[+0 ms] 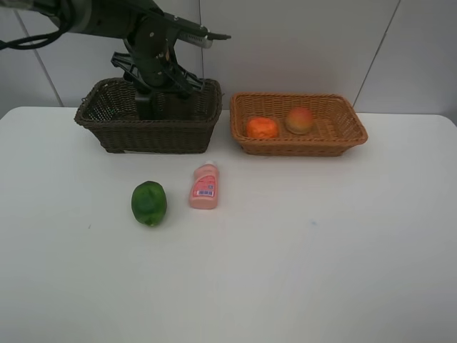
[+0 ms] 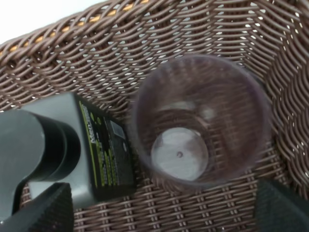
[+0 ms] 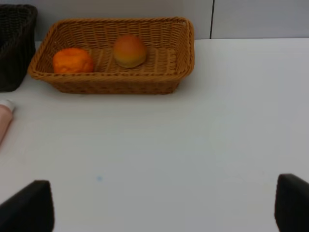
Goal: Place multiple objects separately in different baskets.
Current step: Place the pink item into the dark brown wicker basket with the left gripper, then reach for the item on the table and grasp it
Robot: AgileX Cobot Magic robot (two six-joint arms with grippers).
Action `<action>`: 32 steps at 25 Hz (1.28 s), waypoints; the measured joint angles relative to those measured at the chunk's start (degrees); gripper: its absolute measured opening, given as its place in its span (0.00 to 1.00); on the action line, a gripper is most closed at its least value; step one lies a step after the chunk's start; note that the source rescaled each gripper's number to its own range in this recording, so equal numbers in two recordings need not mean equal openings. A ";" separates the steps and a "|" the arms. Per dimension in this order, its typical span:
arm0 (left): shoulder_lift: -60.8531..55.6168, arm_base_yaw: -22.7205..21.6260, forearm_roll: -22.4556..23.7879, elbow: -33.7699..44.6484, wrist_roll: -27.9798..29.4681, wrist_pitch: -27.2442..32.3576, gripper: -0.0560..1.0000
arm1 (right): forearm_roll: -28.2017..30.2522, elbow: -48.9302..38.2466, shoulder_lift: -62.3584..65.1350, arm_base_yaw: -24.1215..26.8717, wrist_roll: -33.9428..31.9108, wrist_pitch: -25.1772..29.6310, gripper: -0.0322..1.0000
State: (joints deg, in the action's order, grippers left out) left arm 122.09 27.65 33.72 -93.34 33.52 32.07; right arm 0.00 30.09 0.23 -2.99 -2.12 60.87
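The dark brown basket [image 1: 157, 134] stands at the back left. My left gripper [image 1: 146, 103] reaches down into it. In the left wrist view the gripper [image 2: 164, 212] is open and empty above the basket's weave [image 2: 145, 29], where the translucent purplish cup [image 2: 200, 121] stands upright beside the standing dark green pump bottle [image 2: 96, 150]. The light orange-tan basket [image 1: 300, 147] holds the orange tangerine [image 1: 262, 128] and the red-yellow peach [image 1: 300, 120]. The green round fruit [image 1: 148, 203] and the pink bottle [image 1: 204, 186] lie on the table. My right gripper [image 3: 161, 208] is open over bare table.
The white table [image 1: 321, 250] stretches in front of both baskets. A tiled wall runs behind them. The right wrist view shows the tan basket [image 3: 111, 84], the tangerine [image 3: 72, 60], the peach [image 3: 129, 50], the dark basket's corner [image 3: 17, 43] and the pink bottle's cap end [image 3: 4, 118].
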 joint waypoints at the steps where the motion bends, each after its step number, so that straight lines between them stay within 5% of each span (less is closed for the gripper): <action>1: -0.07 0.00 -0.48 0.00 0.00 0.08 0.97 | 0.00 0.00 0.00 0.00 0.00 0.00 0.97; 9: -5.09 1.68 -7.42 0.00 -4.36 6.05 0.98 | 0.00 0.00 0.00 0.00 0.00 0.00 0.97; 19: -11.66 6.28 -25.74 0.00 -14.27 20.95 0.98 | 0.00 0.00 0.00 0.00 0.00 0.00 0.97; 32: -14.60 9.35 -29.59 6.80 -10.48 23.51 0.98 | 0.00 0.00 0.00 0.00 0.00 0.00 0.97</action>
State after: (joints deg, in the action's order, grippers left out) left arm 107.49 37.00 4.13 -86.54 23.04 55.58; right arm 0.00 30.09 0.23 -2.99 -2.12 60.87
